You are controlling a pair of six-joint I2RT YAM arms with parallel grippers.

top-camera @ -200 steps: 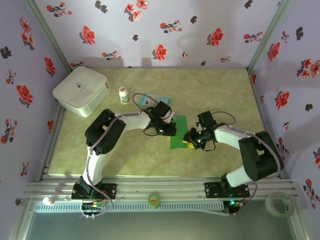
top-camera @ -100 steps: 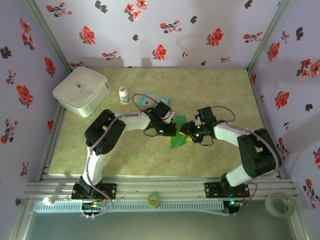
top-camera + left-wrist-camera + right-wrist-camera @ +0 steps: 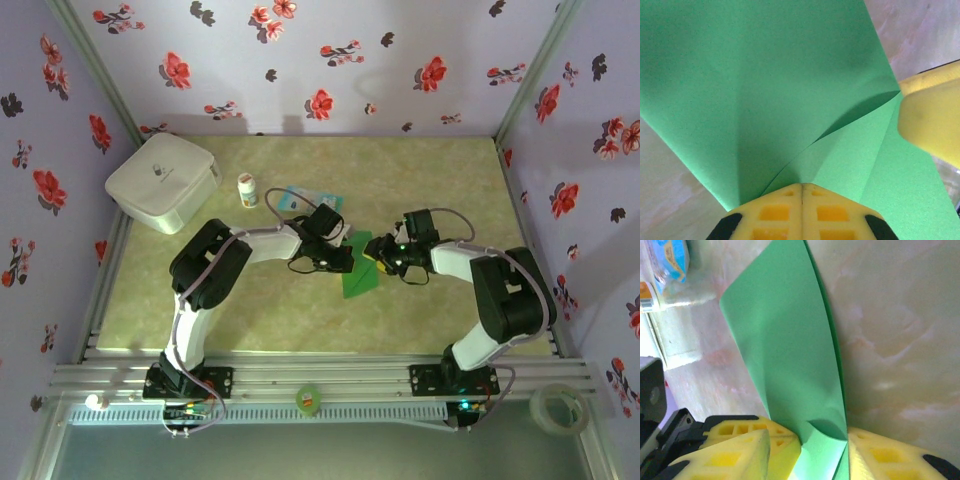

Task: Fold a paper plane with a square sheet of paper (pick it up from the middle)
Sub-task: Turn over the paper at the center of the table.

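The green sheet of paper (image 3: 358, 278) lies folded into a narrow strip at the table's middle, its far end raised between both grippers. My left gripper (image 3: 342, 258) is shut on the paper (image 3: 765, 100), its yellow fingertips (image 3: 785, 200) pressed together over a curling layer. My right gripper (image 3: 377, 254) stands open around the paper's edge (image 3: 790, 350), one finger on each side (image 3: 735, 457). Its yellow finger (image 3: 930, 120) shows at the right of the left wrist view. The left gripper's fingers (image 3: 747, 426) show right behind the right gripper's left finger.
A white box (image 3: 162, 180) sits at the far left, with a small bottle (image 3: 247, 190) and a blue-and-white packet (image 3: 300, 200) beside it. A green tape roll (image 3: 308, 399) and a clear tape roll (image 3: 557, 405) lie on the front rail.
My right gripper has moved away from the front edge. The paper's far end has lifted. The left gripper stays put.
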